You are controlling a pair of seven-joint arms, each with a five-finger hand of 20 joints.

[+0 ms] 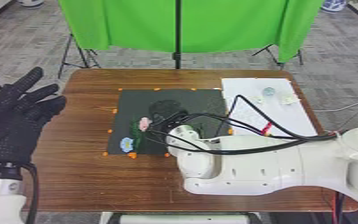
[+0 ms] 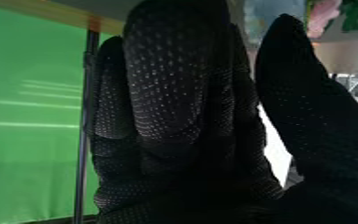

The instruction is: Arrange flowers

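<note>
Currently, in the head view, taking the table's (image 1: 78, 175) far edge as 12 o'clock, the dark mat (image 1: 193, 95) lies toward 11, orange tabs (image 1: 133, 155) along its edges. On it, the pink flower (image 1: 144, 124) sits at 9 o'clock of the mat's centre; the blue flower (image 1: 127, 145) at 7 to 8, near the mat's corner. Green stems (image 1: 138, 136) run between them. The white sheet (image 1: 282, 117) lies at 1 to 2 o'clock, just beside the mat, with a pale blue piece (image 1: 269, 91) near its 12.

Left hand (image 1: 15, 120): at 9 to 10 o'clock, by the table's edge, nearly closed, though the fingers still look apart, holding nothing. A strip of brown wood separates it from the mat.

Right hand (image 1: 165, 109): over the mat's upper middle, its arm entering from 3 to 4 o'clock. Right wrist view: fingers extended, close together; thumb apart, gap open, no grip on anything seen. Pink and blue petals appear past the fingertips. Black glove against dark mat reads poorly; contact probably light, if any, cannot tell.
</note>
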